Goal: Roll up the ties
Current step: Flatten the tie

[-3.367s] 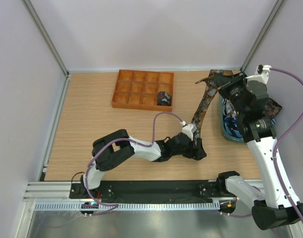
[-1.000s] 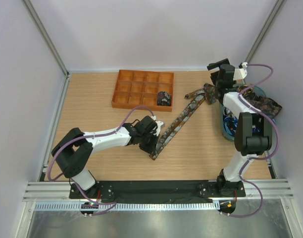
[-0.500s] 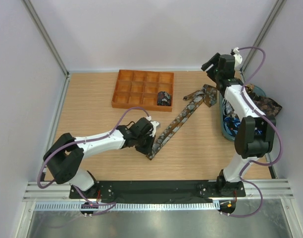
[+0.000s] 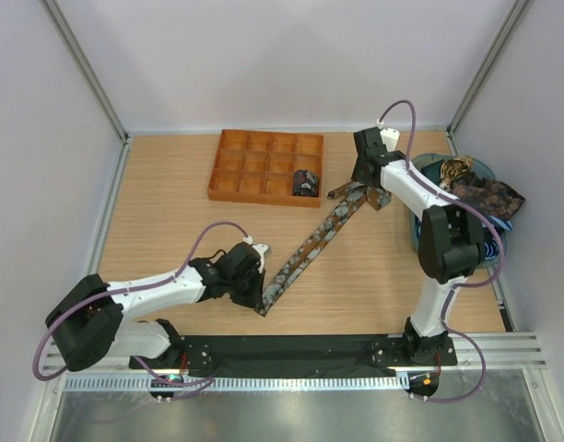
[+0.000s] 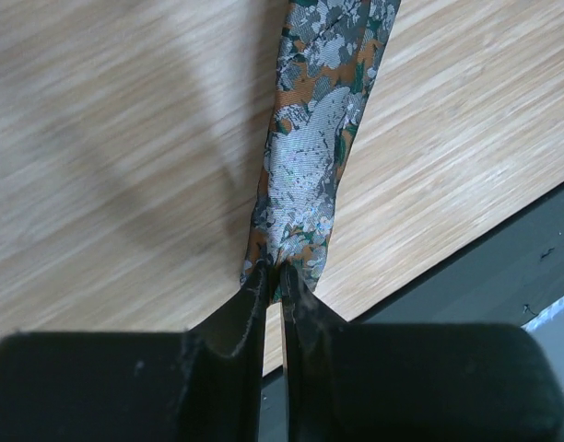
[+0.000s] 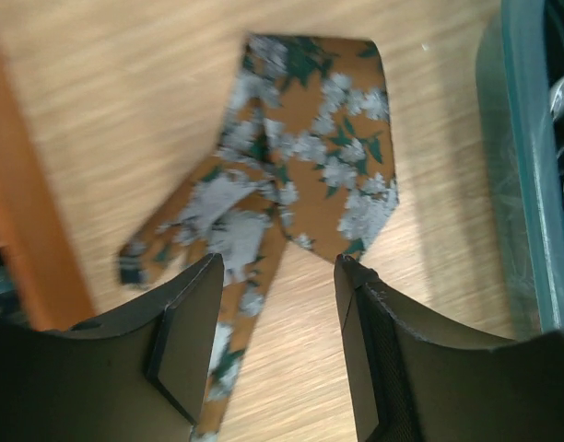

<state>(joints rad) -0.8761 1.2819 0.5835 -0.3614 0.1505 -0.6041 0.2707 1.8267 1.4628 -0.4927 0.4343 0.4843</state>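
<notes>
brown and grey floral fabric tie (image 4: 310, 247) now lies flat on the pale wooden table (image 4: 171, 212). it runs in a slanted line from near the front edge up to the corner of the tray. a moment ago its wide end was held up in the air by the bin. now that end is down on the table and folded over itself.

the left fingers (image 4: 257, 296) have dragged the folded middle of the tie toward the front and left, and they pinch it tight. the right fingers (image 4: 363, 177) have let go and come across to hang over the wide end. they are partly apart, one on each side, holding nothing.

i think the tie is now laid out straight and ready to roll, but no rolling has started on it yet.

the orange plastic tray with square pockets (image 4: 229, 173) holds one small dark rolled tie (image 4: 305, 182) in a pocket at its near right corner. the other pockets look bare. the teal plastic bin (image 4: 417, 241) on the right holds more ties. a brown patterned tie (image 4: 485, 195) hangs over its rim. there is something blue deeper in, and i cannot tell what it is.
</notes>
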